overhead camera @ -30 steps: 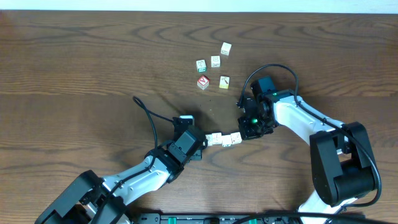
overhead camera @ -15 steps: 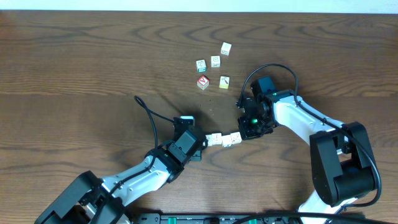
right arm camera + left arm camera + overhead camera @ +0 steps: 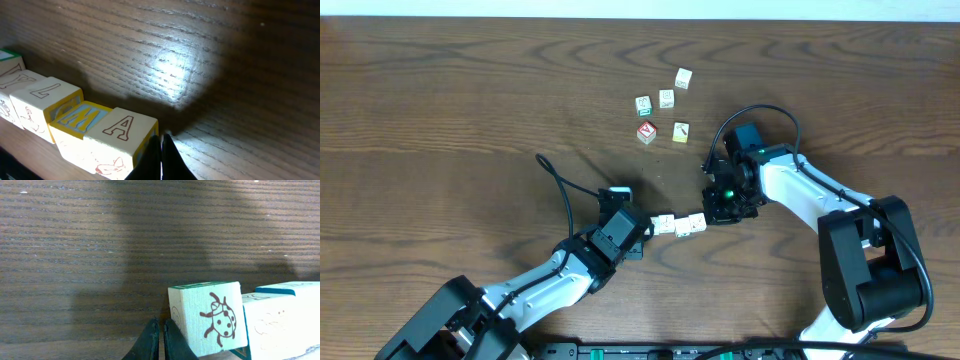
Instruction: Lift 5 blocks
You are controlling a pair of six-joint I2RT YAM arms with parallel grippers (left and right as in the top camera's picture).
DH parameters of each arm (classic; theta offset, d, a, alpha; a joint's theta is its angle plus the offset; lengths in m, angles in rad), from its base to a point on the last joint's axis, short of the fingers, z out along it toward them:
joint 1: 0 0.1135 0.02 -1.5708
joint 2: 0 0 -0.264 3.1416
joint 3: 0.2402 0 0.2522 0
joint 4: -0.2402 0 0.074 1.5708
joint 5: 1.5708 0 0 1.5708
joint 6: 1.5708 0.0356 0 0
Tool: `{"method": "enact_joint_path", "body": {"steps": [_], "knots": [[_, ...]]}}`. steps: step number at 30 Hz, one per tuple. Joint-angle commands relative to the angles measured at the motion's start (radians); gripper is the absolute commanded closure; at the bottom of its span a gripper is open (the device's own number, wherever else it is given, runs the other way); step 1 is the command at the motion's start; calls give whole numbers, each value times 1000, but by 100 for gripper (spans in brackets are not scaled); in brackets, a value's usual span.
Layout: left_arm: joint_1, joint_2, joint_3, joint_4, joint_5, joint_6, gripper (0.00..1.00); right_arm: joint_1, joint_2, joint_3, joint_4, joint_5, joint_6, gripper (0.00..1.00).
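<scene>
Stretching between the two arms, the row of five blocks (image 3: 682, 224) has its long axis running almost left to right in the overhead view. The right end sits a little farther from the robot than the left, and the line is slightly uneven in the middle. It is near the robot's side of the table (image 3: 440, 120), in front of both arms. The left fingers (image 3: 152, 342) are pressed together with no gap, and their tips touch the outer face of the ladybug block (image 3: 210, 317) at the left end of the row. The right fingers (image 3: 170, 157) are also fully closed, and their tips push against the block with letter A (image 3: 125, 132) at the other end, next to a yellow-topped block with M (image 3: 80, 117). So the row is squeezed end to end between the two pairs of closed tips, not inside any pair. Whether it touches the wood below, I cannot tell. Well apart, toward the far edge, five loose cubes (image 3: 666, 98) lie scattered, with a cube with a red face (image 3: 646, 131) among them.
</scene>
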Motion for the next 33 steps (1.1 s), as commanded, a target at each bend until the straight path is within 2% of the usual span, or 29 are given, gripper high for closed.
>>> {"method": "enact_joint_path", "body": {"steps": [1,4,10,20,27,33], "knots": [[3,21,-21,-33,11,18,92,6,-1,-5,-2,-40,45,99],[3,21,-21,-33,11,17,92,6,-1,-5,-5,-9,82,99],[3,21,-21,-33,11,17,92,5,-1,-5,-117,274,217,99],[3,21,-21,-34,11,17,93,97,-1,-5,-246,211,152,99],[3,21,-21,-33,5,16,92,208,-1,-5,-223,164,180,99],[3,21,-21,-95,-98,-70,92,244,-1,-5,-186,137,206,99]]}}
